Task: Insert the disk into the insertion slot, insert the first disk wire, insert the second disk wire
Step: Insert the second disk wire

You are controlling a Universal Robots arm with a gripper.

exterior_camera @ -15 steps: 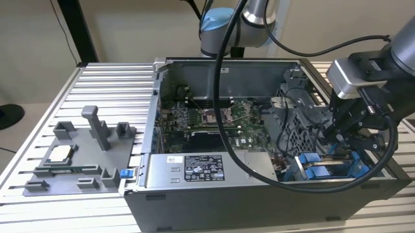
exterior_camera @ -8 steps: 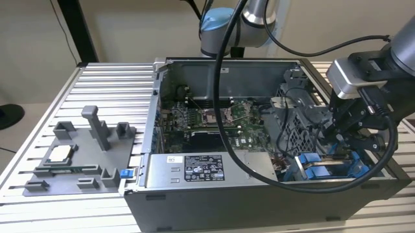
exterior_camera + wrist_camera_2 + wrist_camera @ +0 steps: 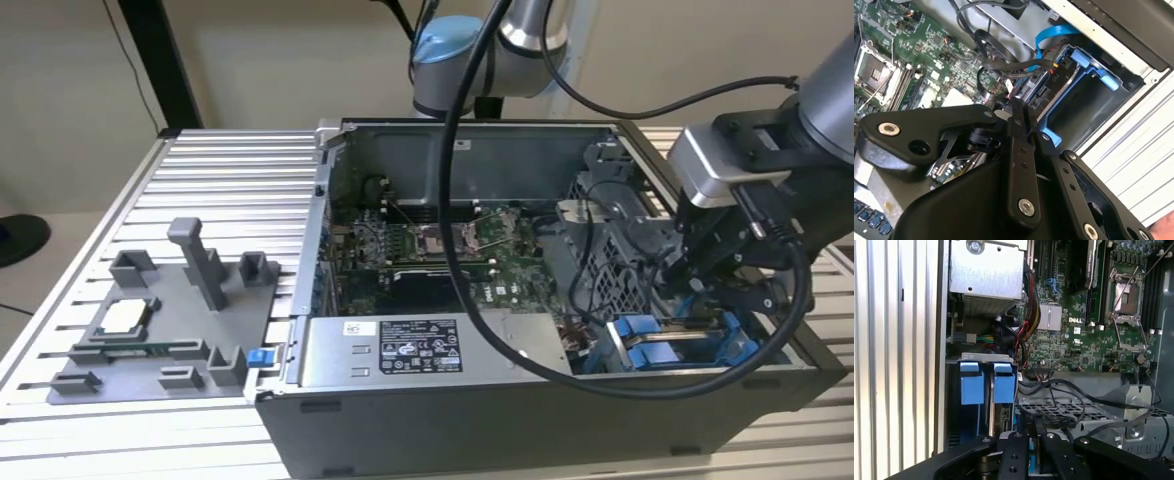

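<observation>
gripper low over the drive bay corner of the case, fingers drawn close together, apparently pinching a dark cable; contact not confirmed. the disk judged already seated in the insertion slot, blue frame visible. wire insertion judged in hand, unfinished. beyond, motherboard and power supply.

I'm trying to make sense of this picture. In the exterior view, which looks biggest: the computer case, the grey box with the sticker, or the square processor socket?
1. Computer case
2. Grey box with the sticker
3. Square processor socket
</observation>
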